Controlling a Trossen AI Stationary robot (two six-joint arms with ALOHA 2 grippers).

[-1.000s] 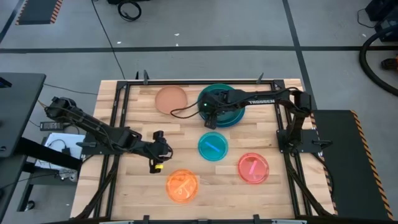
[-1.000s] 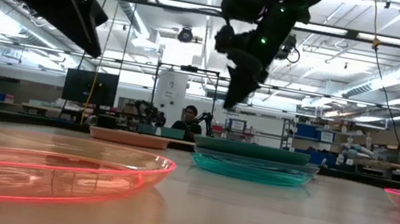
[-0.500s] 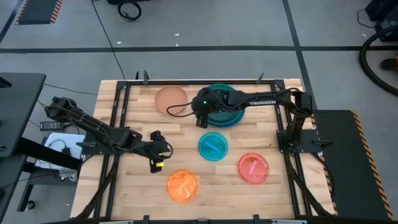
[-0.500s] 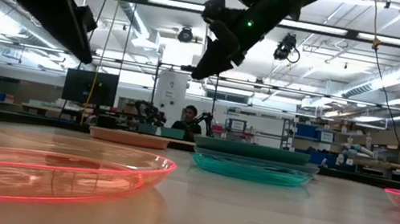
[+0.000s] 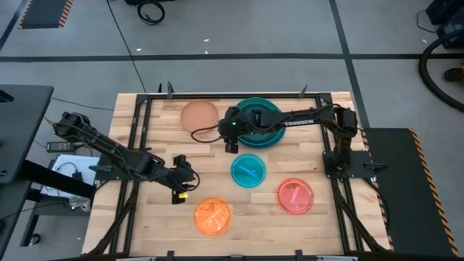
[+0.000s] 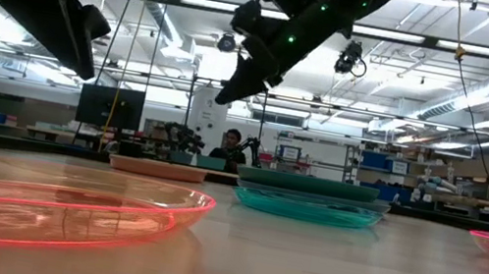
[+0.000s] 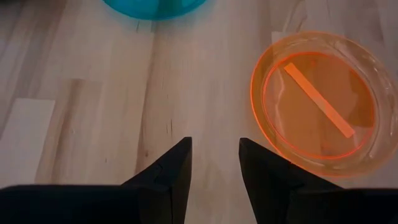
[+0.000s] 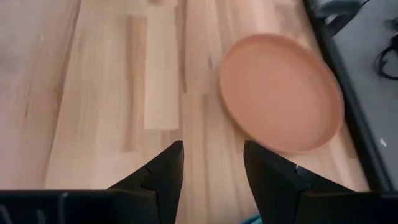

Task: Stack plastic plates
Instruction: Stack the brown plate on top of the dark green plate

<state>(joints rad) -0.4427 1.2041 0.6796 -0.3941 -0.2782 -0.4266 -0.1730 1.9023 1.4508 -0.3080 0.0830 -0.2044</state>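
Beside the peach-tan plate, right end effector open, empty

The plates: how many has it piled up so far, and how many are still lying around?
A pile of the bigger plates stands at the table's far edge; its count is unclear. The right hand, empty and open, points toward the peach plate. Cyan, pink-red and orange plates lie loose. The left hand hovers empty.

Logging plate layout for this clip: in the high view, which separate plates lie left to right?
Peach-tan plate → orange plate → cyan plate → pink-red plate. The stacked teal plates are left out, since they overlap the cyan plate's span.
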